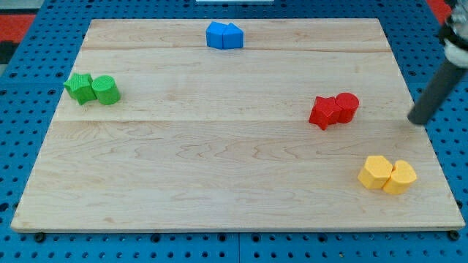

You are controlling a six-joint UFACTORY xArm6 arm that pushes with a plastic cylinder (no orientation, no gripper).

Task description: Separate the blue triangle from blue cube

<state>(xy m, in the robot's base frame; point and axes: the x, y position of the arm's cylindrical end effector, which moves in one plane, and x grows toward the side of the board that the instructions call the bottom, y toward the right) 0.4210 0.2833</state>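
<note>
Two blue blocks touch each other at the view's top centre of the wooden board: the blue cube (pixel 216 35) on the left and the blue triangle (pixel 233 36) on the right. My rod comes in from the view's upper right, and my tip (pixel 417 120) is near the board's right edge, far to the right of and below the blue pair. It touches no block.
A green star (pixel 79 88) and green cylinder (pixel 106 90) sit together at the left. A red star (pixel 323 112) and red cylinder (pixel 346 107) sit at the right, left of my tip. Two yellow blocks (pixel 387 174) sit at the lower right. The board (pixel 219 168) lies on a blue pegboard.
</note>
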